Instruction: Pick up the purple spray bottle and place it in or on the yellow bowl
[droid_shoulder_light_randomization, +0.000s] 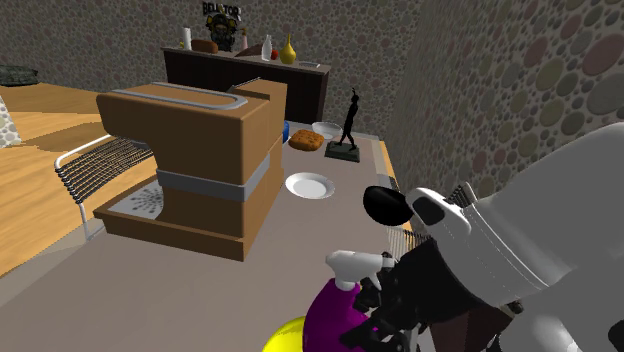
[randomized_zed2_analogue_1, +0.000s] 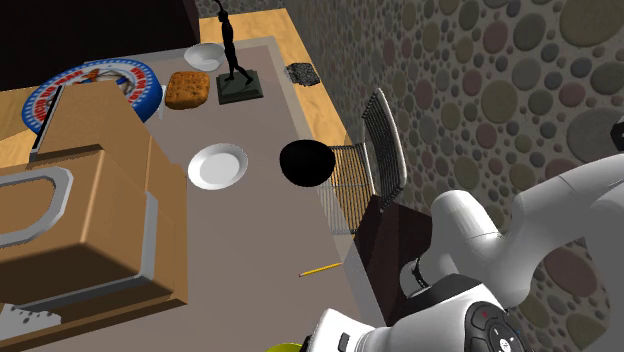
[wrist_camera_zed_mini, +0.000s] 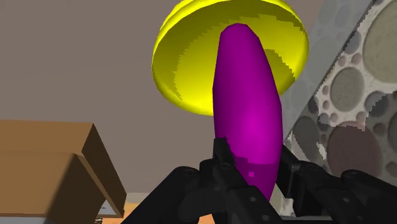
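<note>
The purple spray bottle (wrist_camera_zed_mini: 248, 108) has a white spray head (droid_shoulder_light_randomization: 356, 265) and is clasped between my black fingers. In the wrist view the gripper (wrist_camera_zed_mini: 254, 164) is shut on the bottle's lower body, and the bottle points toward the yellow bowl (wrist_camera_zed_mini: 191, 57) just beyond it. In the shoulder view the bottle (droid_shoulder_light_randomization: 335, 318) hangs at the bottom edge beside the gripper (droid_shoulder_light_randomization: 388, 305), with the yellow bowl (droid_shoulder_light_randomization: 285, 338) close on the view's left. A sliver of the bowl (randomized_zed2_analogue_1: 285, 348) shows in the second exterior view.
A large brown box-shaped appliance (droid_shoulder_light_randomization: 190, 160) stands on the grey table. Past it lie a white plate (droid_shoulder_light_randomization: 310, 185), a black bowl (randomized_zed2_analogue_1: 306, 162), a black figurine (droid_shoulder_light_randomization: 347, 125), a wire chair (randomized_zed2_analogue_1: 365, 165) and a yellow pencil (randomized_zed2_analogue_1: 320, 270).
</note>
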